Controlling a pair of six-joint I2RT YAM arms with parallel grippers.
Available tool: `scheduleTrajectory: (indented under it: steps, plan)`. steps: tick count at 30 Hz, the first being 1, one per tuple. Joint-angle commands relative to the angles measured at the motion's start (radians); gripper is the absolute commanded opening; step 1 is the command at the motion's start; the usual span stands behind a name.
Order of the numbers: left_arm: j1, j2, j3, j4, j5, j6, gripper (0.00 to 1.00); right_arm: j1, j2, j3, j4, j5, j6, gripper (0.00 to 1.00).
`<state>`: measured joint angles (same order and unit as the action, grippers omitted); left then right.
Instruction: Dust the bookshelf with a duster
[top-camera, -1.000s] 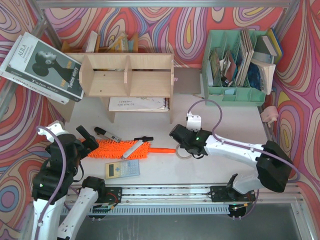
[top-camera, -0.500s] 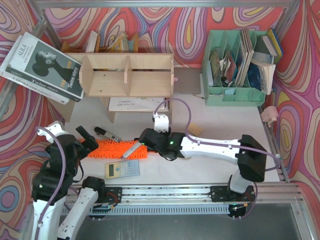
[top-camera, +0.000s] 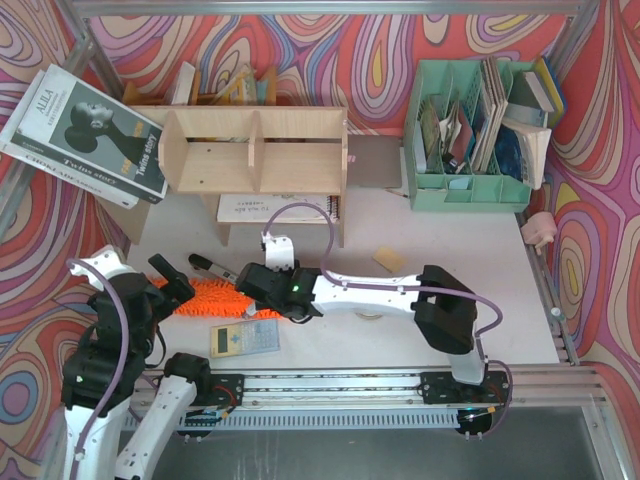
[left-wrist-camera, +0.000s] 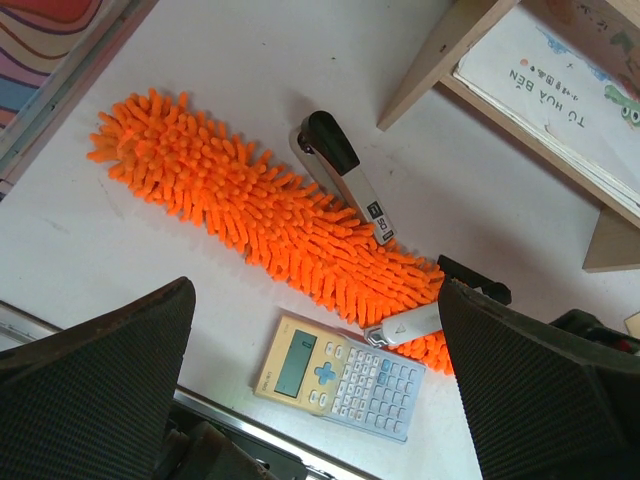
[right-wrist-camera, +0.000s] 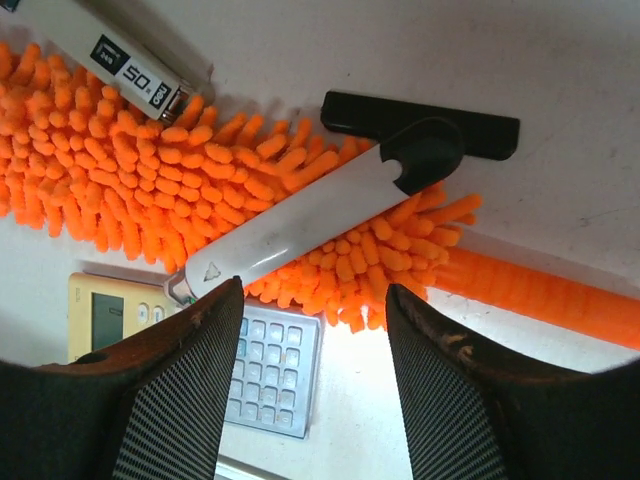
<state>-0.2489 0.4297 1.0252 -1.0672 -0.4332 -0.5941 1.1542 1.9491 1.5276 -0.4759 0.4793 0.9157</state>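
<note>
The plywood bookshelf (top-camera: 255, 150) stands at the back of the table. In front of it lies the orange fluffy duster (top-camera: 205, 298), flat on the table; the left wrist view shows its head (left-wrist-camera: 270, 215) running diagonally. My right gripper (right-wrist-camera: 312, 300) hovers over the head's handle end, open, with nothing between its fingers (right-wrist-camera: 190, 370). The thin orange handle (right-wrist-camera: 560, 290) runs off to the right. From above, the right arm (top-camera: 350, 290) covers the handle and the right gripper (top-camera: 250, 283) sits over the head. My left gripper (left-wrist-camera: 315, 290) is wide open above the duster's left end (top-camera: 172, 280).
A white utility knife (right-wrist-camera: 300, 215) lies on the duster head, a black clip (right-wrist-camera: 420, 120) beside it. A stapler (left-wrist-camera: 345, 175) rests against the duster's far side and a calculator (left-wrist-camera: 340, 375) on its near side. A mint-green organizer (top-camera: 470, 130) stands back right.
My right arm has swept left along the duster, from the handle end to over the fluffy head, and its jaws have widened. The left arm has stayed put.
</note>
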Motion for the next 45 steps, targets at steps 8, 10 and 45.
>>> scheduleTrajectory:
  steps: [8,10,45]
  plan:
    - [-0.004,-0.04,-0.014,0.011,-0.007,0.005,0.98,0.009,0.137,0.128,-0.069,0.024,-0.007,0.57]
    - [-0.004,-0.042,-0.014,0.012,-0.005,0.007,0.98,0.009,0.158,0.152,-0.077,0.025,-0.005,0.57]
    - [-0.004,-0.039,-0.014,0.015,0.002,0.011,0.98,-0.019,0.248,0.22,-0.112,0.105,0.003,0.41]
